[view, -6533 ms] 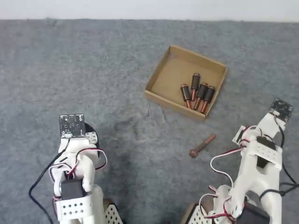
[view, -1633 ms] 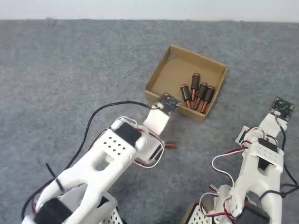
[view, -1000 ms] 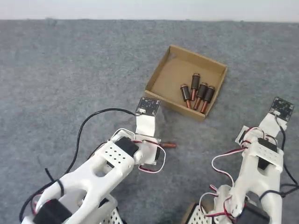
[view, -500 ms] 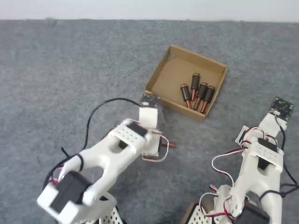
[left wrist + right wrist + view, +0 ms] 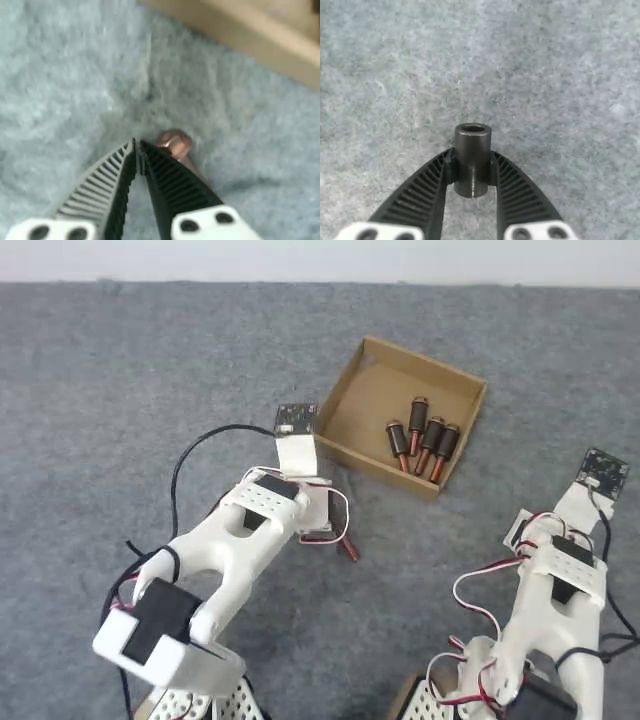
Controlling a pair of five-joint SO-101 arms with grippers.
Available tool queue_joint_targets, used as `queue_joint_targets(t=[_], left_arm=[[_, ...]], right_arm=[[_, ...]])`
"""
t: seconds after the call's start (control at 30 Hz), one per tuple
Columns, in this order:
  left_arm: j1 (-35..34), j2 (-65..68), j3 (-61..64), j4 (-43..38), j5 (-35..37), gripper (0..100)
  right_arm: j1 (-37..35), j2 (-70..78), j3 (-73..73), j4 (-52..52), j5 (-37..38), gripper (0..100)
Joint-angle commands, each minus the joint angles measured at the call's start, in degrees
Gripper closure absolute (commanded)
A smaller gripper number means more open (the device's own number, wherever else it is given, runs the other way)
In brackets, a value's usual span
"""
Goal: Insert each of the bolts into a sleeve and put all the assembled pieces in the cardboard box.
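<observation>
While the right claw [image 5: 472,156] gripped a dark sleeve [image 5: 472,140] over the grey bench [image 5: 150,390], the left claw [image 5: 137,146] was clenched on nothing, with a copper bolt [image 5: 174,143] lying just beside one finger. Four assembled pieces [image 5: 423,445] lay in the cardboard box [image 5: 370,465].

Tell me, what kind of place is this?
Probably a robot workshop or lab bench: two white robot arms sit on a grey carpet-like mat, near a cardboard box holding bolts in sleeves.
</observation>
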Motion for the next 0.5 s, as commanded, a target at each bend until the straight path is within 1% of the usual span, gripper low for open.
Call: queue_joint_targets(t=[0.0, 0.2, 0.33, 0.47], left_arm=[[1.85, 0.18, -3.91, -3.96, 0.53, 98], [3.78, -2.11, -3.30, -4.92, 0.62, 99], [3.87, -7.74, -2.68, -1.41, 0.79, 98], [4.40, -11.16, -2.68, 1.49, 6.24, 98]], right_arm=[[-0.57, -2.95, -0.53, -1.01, -0.44, 96.1], [-0.57, -2.95, -0.44, -1.01, -0.44, 96.1], [-0.57, -2.95, -0.44, -1.01, -0.44, 96.1], [-0.66, -2.95, -0.44, -1.01, -0.44, 96.1]])
